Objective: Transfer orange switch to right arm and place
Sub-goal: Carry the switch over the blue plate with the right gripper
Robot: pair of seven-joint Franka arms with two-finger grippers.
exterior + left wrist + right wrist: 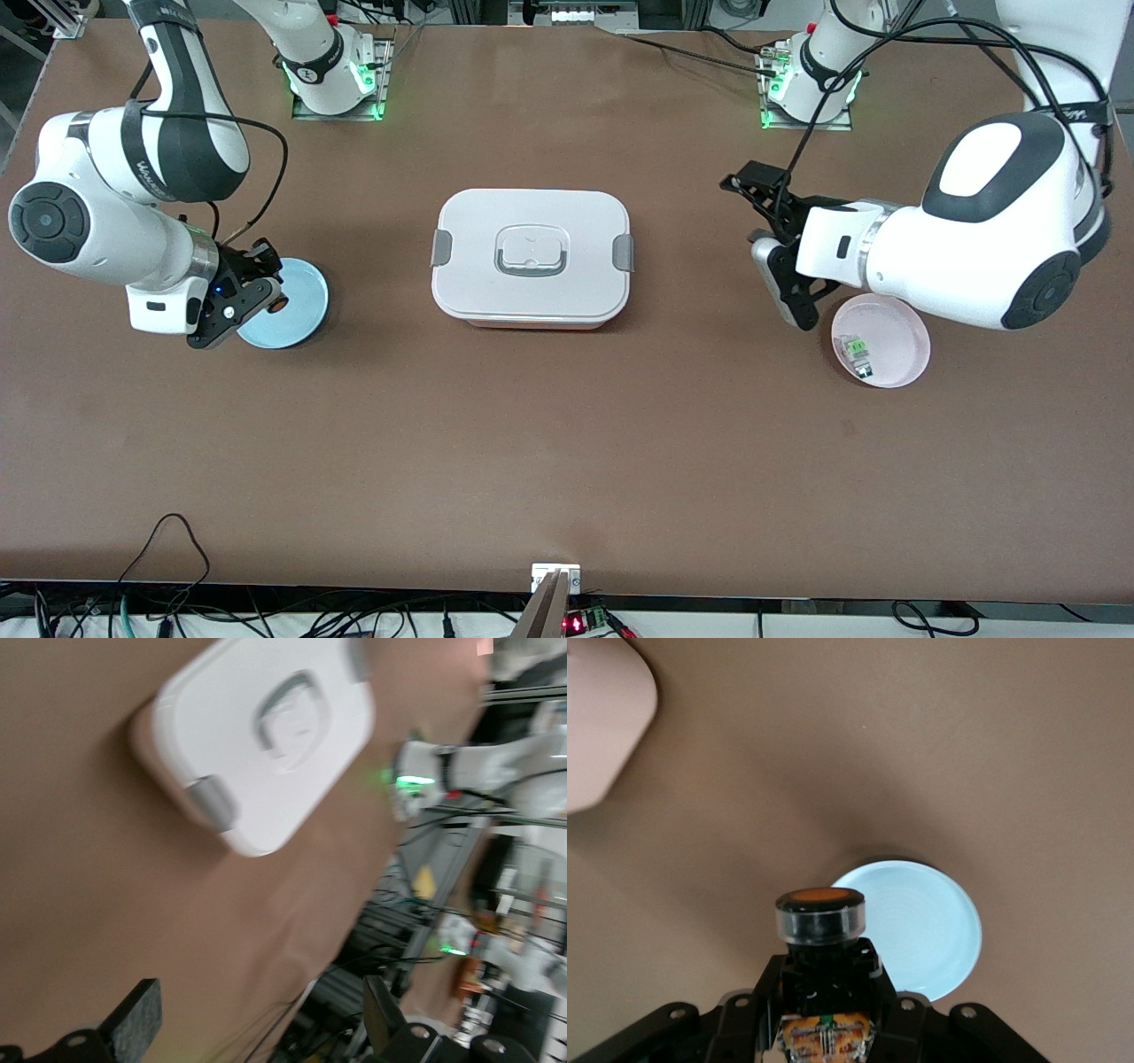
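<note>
The orange switch [277,304] is a small black cylinder with an orange end. My right gripper [263,299] is shut on it, high above the light blue plate [303,312] toward the right arm's end of the table. In the right wrist view the orange switch [819,914] stands out from the right gripper [824,973] with its orange end up, and the blue plate [932,930] lies below and beside it. My left gripper [769,246] hangs open and holds nothing, above bare table beside the pink plate [899,330]. The left gripper [261,1014] looks over brown table.
A white lidded box [532,257] with grey clips sits mid-table, and the same box [266,735] fills part of the left wrist view. The pink plate holds a small clear-and-green component [858,353]. A small fixture [555,578] stands at the table edge nearest the front camera.
</note>
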